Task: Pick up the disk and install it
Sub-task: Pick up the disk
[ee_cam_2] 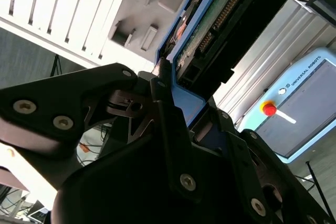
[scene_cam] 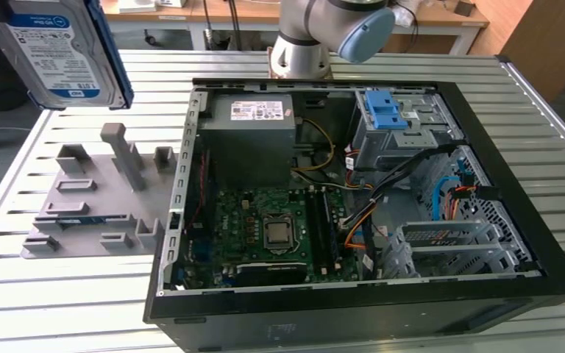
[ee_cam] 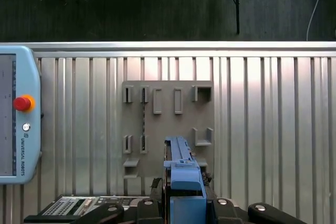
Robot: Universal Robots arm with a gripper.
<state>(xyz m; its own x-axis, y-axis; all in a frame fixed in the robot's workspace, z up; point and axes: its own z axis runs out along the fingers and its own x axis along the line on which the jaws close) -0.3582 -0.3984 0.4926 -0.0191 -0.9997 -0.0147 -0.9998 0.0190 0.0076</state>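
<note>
The disk (scene_cam: 62, 51), silver with a white-and-blue label and blue side rails, hangs high at the exterior view's upper left, above the grey fixture plate (scene_cam: 106, 198). In the first wrist view the disk (ee_cam: 181, 163) is seen edge-on with its blue carrier, over the fixture plate (ee_cam: 168, 124), and my gripper (ee_cam: 182, 187) is shut on it. In the second wrist view the black fingers (ee_cam_2: 163, 103) clamp the blue rail, and the disk's green circuit board (ee_cam_2: 210, 24) faces the camera. The open computer case (scene_cam: 179, 220) lies to the exterior view's right of the plate.
Inside the case are a grey power-supply box (scene_cam: 253, 140), a motherboard (scene_cam: 273, 228), cables and a drive cage with blue latch tabs (scene_cam: 388, 110). The arm's base (scene_cam: 302, 44) stands behind the case. A teach pendant (ee_cam: 18, 114) lies on the slatted metal table (scene_cam: 67, 301).
</note>
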